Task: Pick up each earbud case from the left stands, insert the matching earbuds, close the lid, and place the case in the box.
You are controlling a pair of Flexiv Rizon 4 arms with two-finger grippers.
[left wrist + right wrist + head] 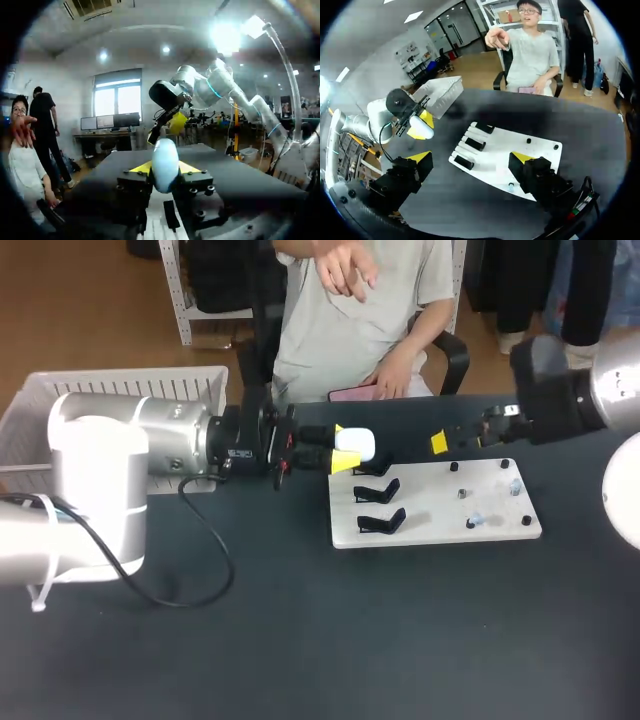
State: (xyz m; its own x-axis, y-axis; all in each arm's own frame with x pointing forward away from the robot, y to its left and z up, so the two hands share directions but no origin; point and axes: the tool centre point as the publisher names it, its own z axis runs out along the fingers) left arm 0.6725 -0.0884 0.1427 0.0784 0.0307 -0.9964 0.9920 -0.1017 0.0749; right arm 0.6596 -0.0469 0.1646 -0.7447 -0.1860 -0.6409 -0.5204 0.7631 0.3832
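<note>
your left gripper [343, 447] clamps the smooth, rounded white earbud case [357, 444]; your right gripper [471, 159] gapes wide near the flat board [440, 525].

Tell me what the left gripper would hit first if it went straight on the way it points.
Probably the right gripper, which faces it over the white board. The left gripper, holding the earbud case, aims roughly at it, though heights may differ.
</note>
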